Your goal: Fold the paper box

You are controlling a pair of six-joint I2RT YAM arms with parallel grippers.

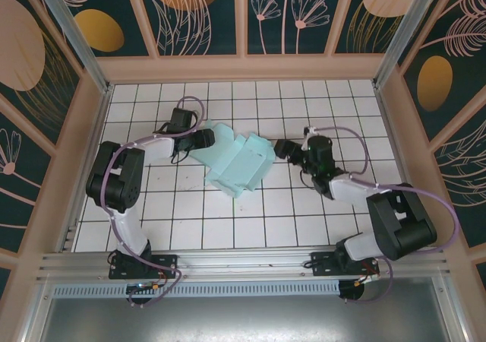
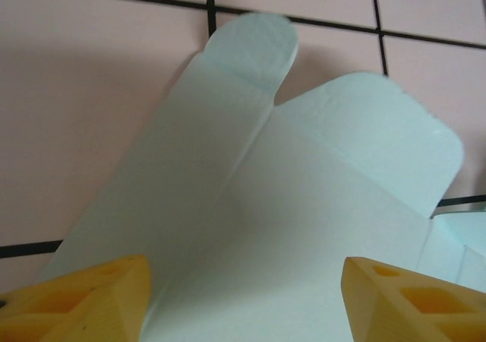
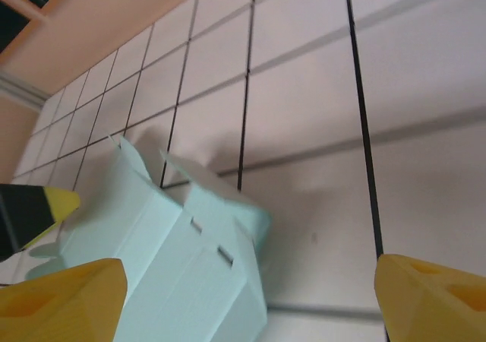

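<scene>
Roughly mid-fold: paper box (image 1: 239,159) sits part-formed on the tiled table (image 1: 228,220), w/ no grip on it.
Box lies btw the two arms, panels creased and flaps splayed; a rounded tab (image 2: 254,45) at its left end lies flat on the tiles. Left gripper (image 1: 208,138) is at box's left end, fingers (image 2: 83,300) spread wide w/ a card panel lying btw them, not pinched. Right gripper (image 1: 282,148) hovers just right of box, jaws wide, nothing in them. Step in hand, I'd judge: taking hold of a side panel to raise it. Next move prob. needs left to pinch on the crease while right steadies the opp. end, else thin card may slide or buckle. Purple cables (image 1: 357,140) and cage wall (image 1: 243,68) are well apart from box, so no obstacle that I can see.
</scene>
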